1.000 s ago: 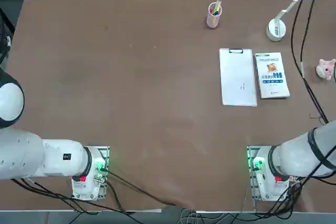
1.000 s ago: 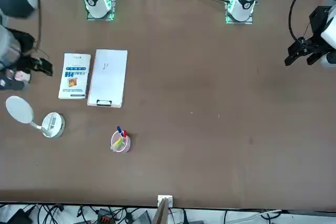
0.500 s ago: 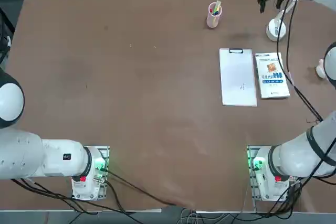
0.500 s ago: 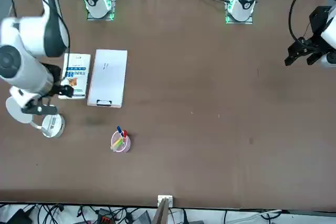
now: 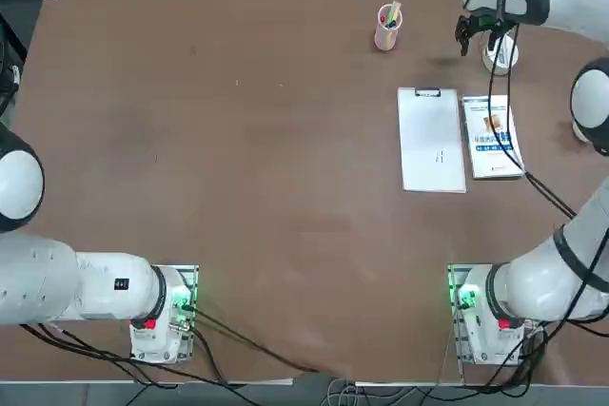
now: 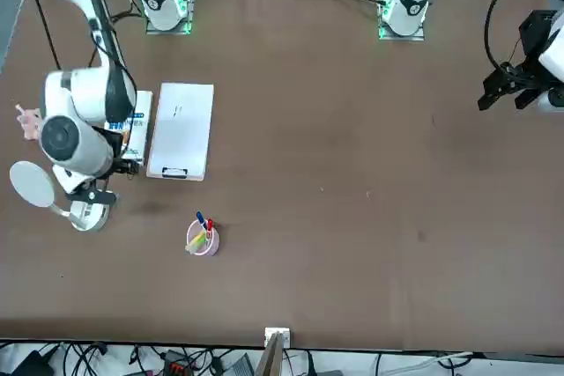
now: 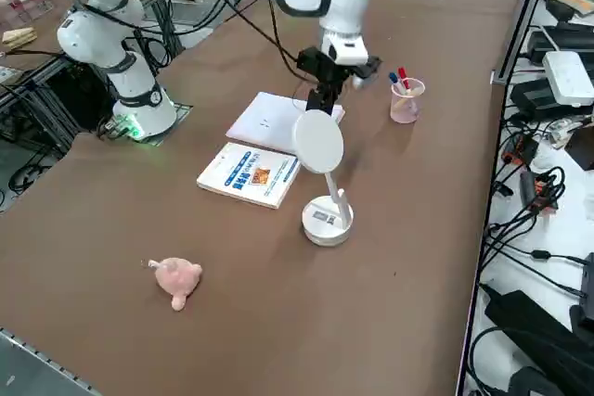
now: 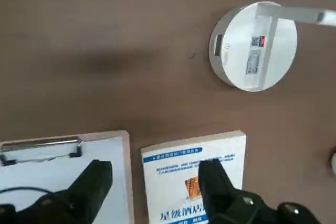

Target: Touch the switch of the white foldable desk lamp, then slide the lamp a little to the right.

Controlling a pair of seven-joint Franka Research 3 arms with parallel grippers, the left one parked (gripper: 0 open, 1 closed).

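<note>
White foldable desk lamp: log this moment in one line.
right claw: open, above the table by the lamp | white round-based foldable desk lamp: upright, unfolded, untouched | white-covered book: flat beside clipboard

My count on desk [image 5: 238, 159]: 1 wht lamp [image 7: 327, 221], 1 pink pen cup [image 7: 406, 105], min. 3 pens [image 7: 404, 77] in it, 1 clipbd [image 5: 431, 145], 1 bk [image 7: 243, 173], 1 pink toy [image 7: 176, 279].

Brown table [image 5: 266, 168], clipboard [image 5: 431, 140], book [image 5: 481, 154], white lamp [image 7: 328, 221], pink cup [image 5: 387, 33], pink plush [image 7: 176, 279]
</note>
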